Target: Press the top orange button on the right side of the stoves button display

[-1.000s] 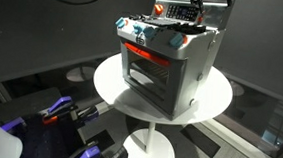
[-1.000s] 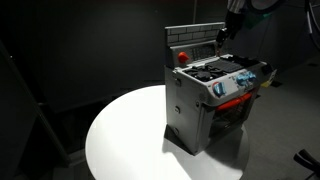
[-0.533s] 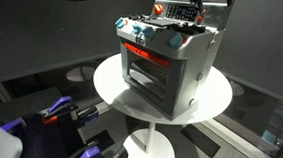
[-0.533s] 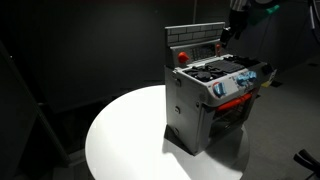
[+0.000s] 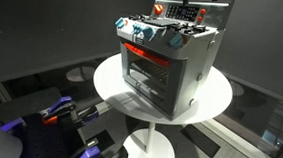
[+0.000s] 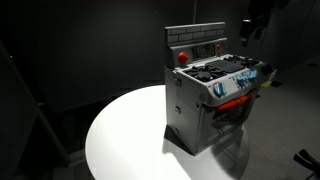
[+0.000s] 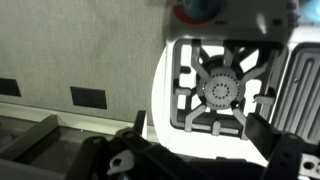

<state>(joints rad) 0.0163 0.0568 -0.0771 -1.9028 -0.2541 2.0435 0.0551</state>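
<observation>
The small grey toy stove [image 5: 167, 66] stands on a round white table [image 5: 111, 87], with a glowing orange-red strip above its door; it also shows in an exterior view [image 6: 205, 100]. The dark button display [image 5: 182, 11] stands upright on the stove's back wall [image 6: 210, 47]. My gripper [image 6: 248, 33] hangs in the air beside and above the stove's back wall, apart from the display. In the wrist view its fingers [image 7: 200, 150] are spread wide and empty, over a burner grate [image 7: 222, 90].
A large red button [image 6: 182, 56] sits on the back wall beside the display. Blue and white knobs [image 5: 142, 32] line the stove's front top. Dark equipment with blue and red parts [image 5: 59, 111] stands beside the table.
My gripper has pulled away from the back panel, upward and sideways. The stove has not moved.
</observation>
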